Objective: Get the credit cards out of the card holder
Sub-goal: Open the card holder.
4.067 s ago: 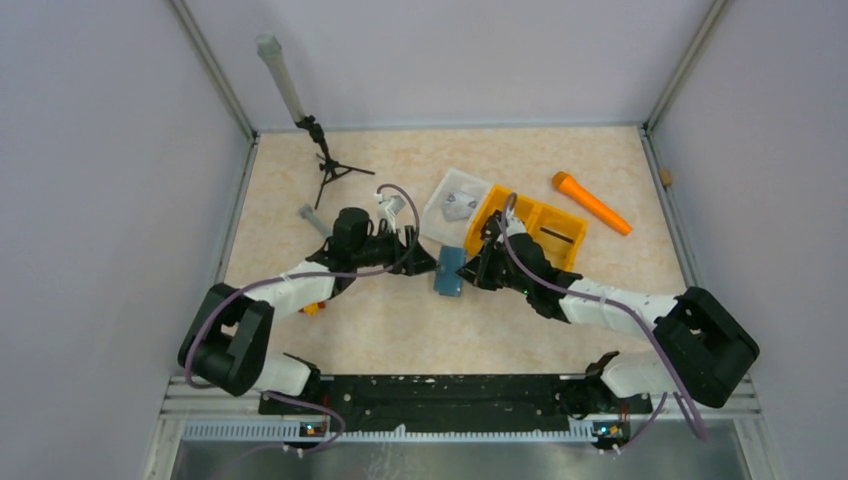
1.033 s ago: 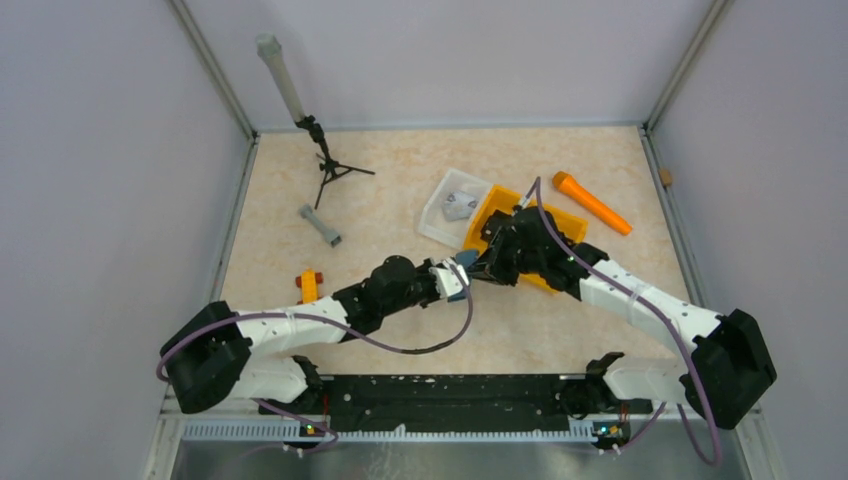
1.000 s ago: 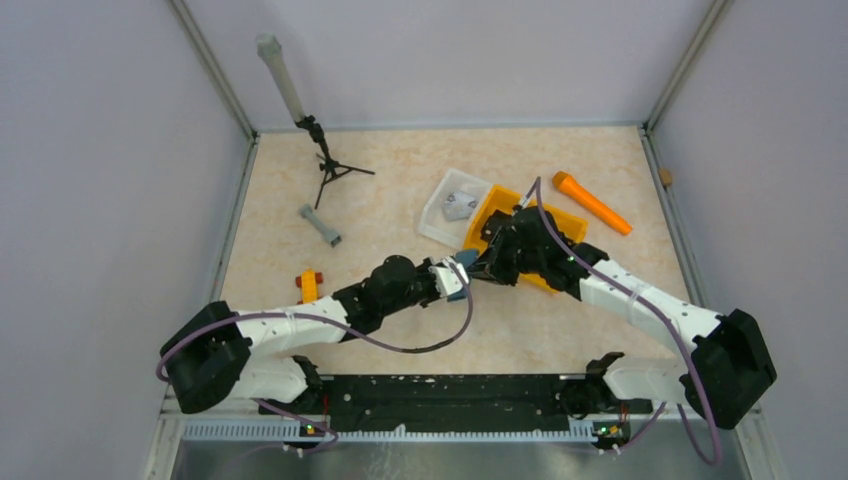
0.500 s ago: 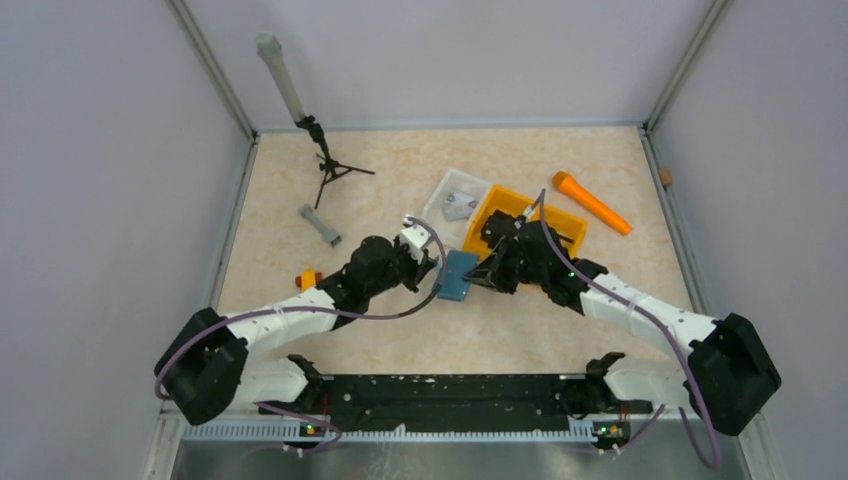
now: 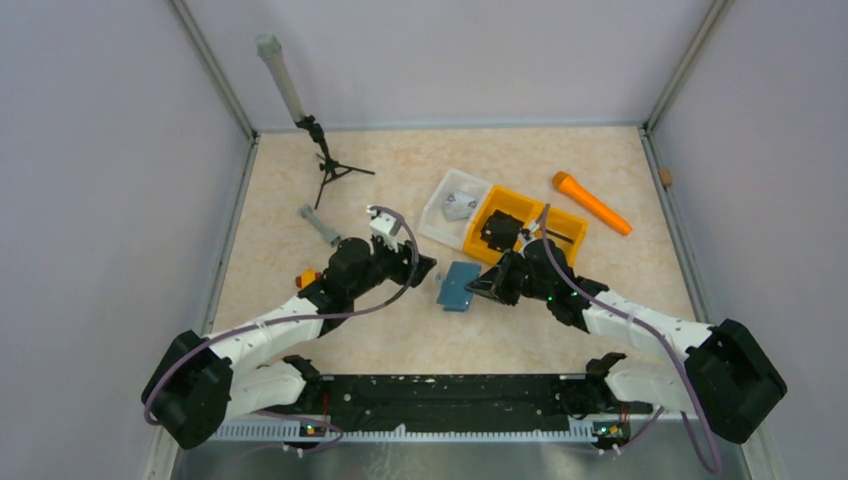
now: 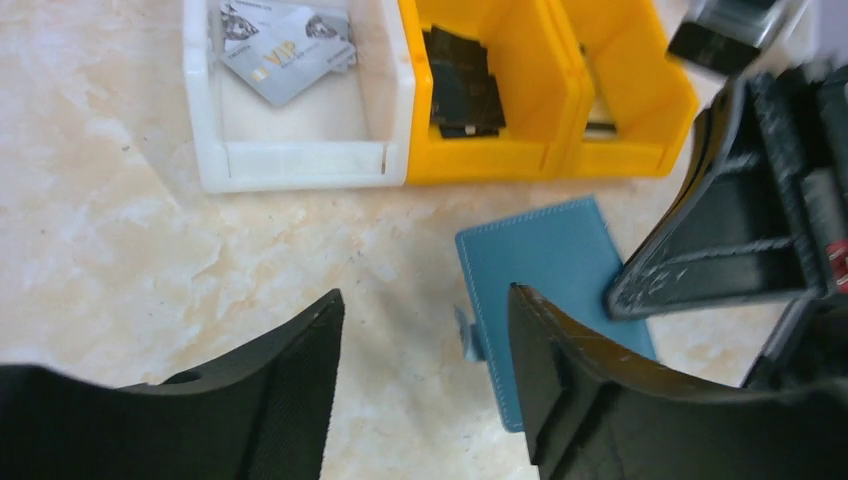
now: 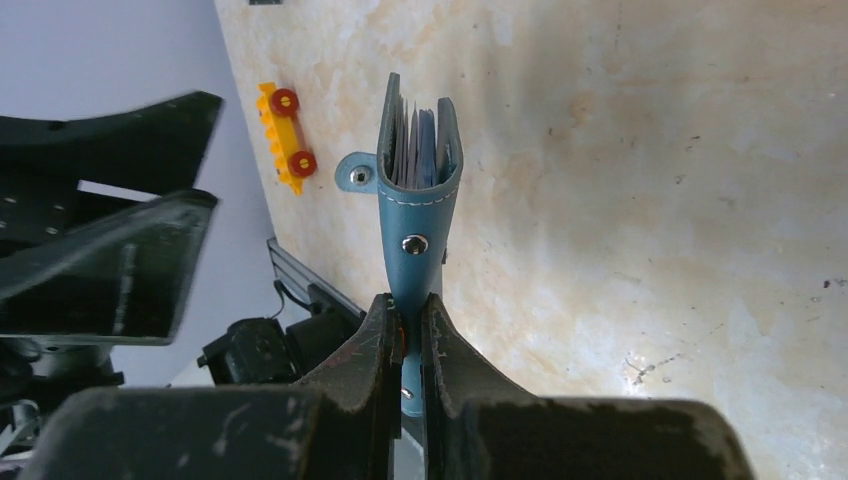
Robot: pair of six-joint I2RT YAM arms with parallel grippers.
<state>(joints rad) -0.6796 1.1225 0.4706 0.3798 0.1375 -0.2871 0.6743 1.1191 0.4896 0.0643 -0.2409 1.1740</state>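
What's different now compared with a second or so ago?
The left pincer has pulled back leftward, away from the card holder, and hangs open. The right pincer stays shut on the holder's edge. The white tray and orange bin have not moved.

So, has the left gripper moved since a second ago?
Yes. Against the white tray, the left gripper has backed off to the left, leaving the card holder with the right gripper.
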